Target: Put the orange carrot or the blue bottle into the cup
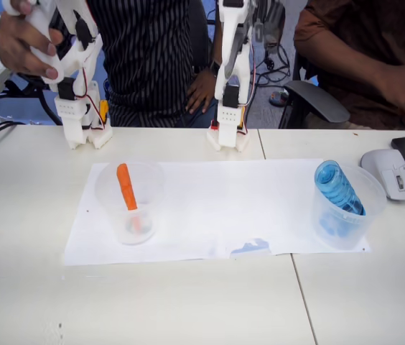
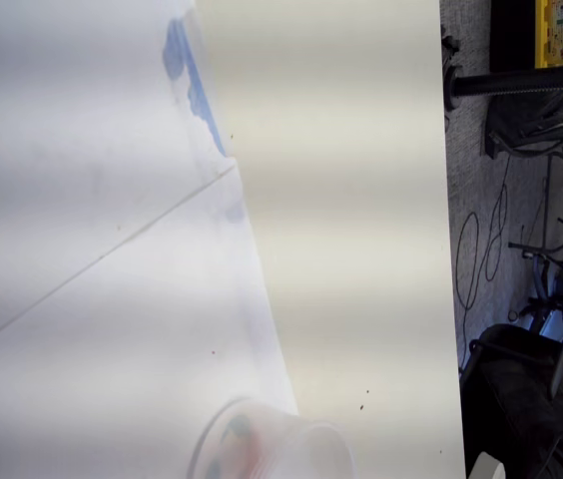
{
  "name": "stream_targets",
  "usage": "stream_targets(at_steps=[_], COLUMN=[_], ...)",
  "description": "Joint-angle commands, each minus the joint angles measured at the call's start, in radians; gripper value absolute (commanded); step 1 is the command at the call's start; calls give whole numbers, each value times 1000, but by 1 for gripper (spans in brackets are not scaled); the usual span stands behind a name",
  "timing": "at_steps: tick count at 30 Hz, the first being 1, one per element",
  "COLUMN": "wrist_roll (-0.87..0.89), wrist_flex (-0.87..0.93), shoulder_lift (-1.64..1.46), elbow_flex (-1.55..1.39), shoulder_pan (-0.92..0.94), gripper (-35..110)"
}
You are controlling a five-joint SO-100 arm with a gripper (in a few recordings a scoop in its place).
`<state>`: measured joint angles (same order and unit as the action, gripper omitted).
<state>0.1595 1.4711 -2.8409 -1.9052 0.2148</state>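
1. fixed view: the bench [image 1: 37, 302] carries a white paper sheet [image 1: 217, 201], the landmark here.
2. the robot arm [image 1: 231, 79] stands upright just behind the sheet's far edge, well apart from both cups; its fingers are out of the picture, so whether they are parted or clenched i cannot tell.
3. the cup [image 1: 128, 203] sits on the sheet's left part with the orange carrot [image 1: 126, 187] leaning inside it.
4. a second clear cup [image 1: 346, 208] on the sheet's right end holds the blue bottle [image 1: 337, 187].
5. judged so, the placing looks done; nothing seems left.

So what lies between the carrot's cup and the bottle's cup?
In the fixed view, white paper with a small blue patch at its front edge between the cup with the orange carrot and the cup with the blue bottle.
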Motion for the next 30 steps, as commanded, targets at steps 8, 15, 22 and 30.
stream_targets(at_steps=[8, 15, 22, 30], wrist_roll=[5, 14, 14, 18], wrist_flex=[-327, -385, -417, -486], shoulder_lift=[-520, -505, -505, -505], elbow_flex=[-600, -816, -953, -1115], shoulder_pan=[-6, -6, -9, -204], gripper=[19, 19, 19, 19])
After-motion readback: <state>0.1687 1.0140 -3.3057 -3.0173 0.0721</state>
